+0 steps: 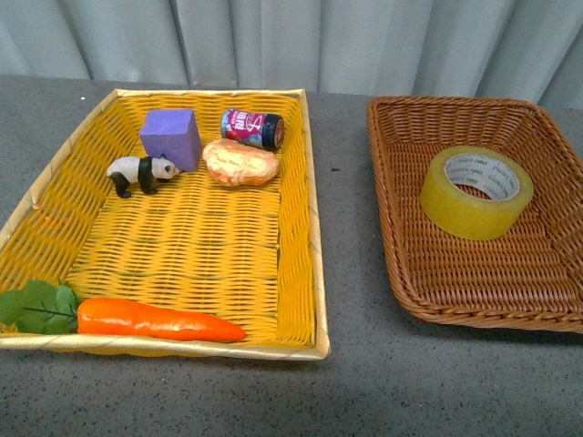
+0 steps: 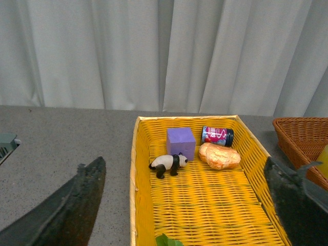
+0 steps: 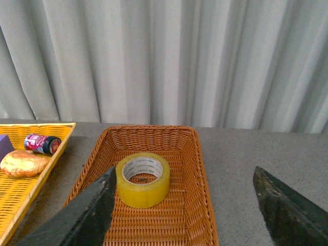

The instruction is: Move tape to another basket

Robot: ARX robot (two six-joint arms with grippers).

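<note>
The tape (image 1: 457,212), a wide yellowish roll with a pale printed core, lies flat in the far half of the dark brown wicker basket (image 1: 401,191) on the right. In the right wrist view the tape (image 3: 142,192) sits in the basket (image 3: 190,205) ahead of my open, empty right gripper (image 3: 184,170), nearer one finger (image 3: 87,215). My left gripper (image 2: 183,161) is open and empty above the yellow woven tray (image 2: 134,179). A corner of the basket (image 2: 297,134) shows there, with a yellow sliver of the tape at the edge. Neither gripper is in the front view.
The yellow tray (image 1: 314,228) on the left holds a purple cube (image 1: 171,137), a toy panda (image 1: 141,171), a small can (image 1: 253,127), a bread roll (image 1: 240,162) and a carrot (image 1: 155,320). Grey tabletop lies between tray and basket. Pale curtains hang behind.
</note>
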